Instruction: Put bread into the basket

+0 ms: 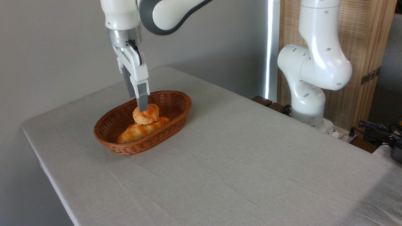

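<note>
Two breads are lying in the basket (176, 105) right now. One is the bun (146, 114), round and golden. The other is a long loaf (143, 129), and the bun is sitting on top of it, leaning a little to one side. It is leaning because the loaf under it is bumpy and not flat.

The basket is sitting near the far left corner of the surface (238, 163). It is wide and low, so bread can be dropped in from above without bumping the rim.

The gripper (140, 105) is hanging over the bun, pointing down. Its front finger is crossing in front of the bun's top left edge. The other finger is behind it and hard to see. The fingers are apart, but I cannot tell if they are touching the bun at all. The bun is looking like it is resting on the loaf by itself, but that is only my guess.

The arm is coming in from above, so it is not bumping the basket wall.

I think the job is almost over, since the bun is inside the basket. What is left is lifting the gripper straight up. A sideways pull could knock the tilted bun off the loaf, though it would likely land inside the basket anyway.
</note>
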{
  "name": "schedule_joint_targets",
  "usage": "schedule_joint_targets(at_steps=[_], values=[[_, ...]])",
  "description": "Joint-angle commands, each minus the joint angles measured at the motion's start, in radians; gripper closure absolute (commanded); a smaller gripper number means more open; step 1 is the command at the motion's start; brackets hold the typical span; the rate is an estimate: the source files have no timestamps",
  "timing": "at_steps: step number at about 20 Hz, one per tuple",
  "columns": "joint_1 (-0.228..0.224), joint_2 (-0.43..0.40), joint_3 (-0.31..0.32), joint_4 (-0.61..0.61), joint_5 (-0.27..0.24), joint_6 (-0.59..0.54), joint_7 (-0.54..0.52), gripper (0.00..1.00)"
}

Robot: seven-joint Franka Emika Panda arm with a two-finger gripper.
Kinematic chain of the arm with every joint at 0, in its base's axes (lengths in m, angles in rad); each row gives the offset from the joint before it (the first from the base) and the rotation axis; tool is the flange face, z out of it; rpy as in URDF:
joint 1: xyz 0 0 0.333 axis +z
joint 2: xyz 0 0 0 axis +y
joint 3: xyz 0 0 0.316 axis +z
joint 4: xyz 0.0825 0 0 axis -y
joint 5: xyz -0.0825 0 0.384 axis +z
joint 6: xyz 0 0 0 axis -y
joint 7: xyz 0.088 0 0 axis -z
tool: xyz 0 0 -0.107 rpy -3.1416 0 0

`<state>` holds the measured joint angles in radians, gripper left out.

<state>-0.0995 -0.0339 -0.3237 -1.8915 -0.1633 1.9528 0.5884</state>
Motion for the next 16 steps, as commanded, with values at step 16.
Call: schedule_joint_targets(at_steps=[16], values=[[0.001, -0.008, 0.327, 0.089, 0.137, -0.146, 0.007, 0.00]])
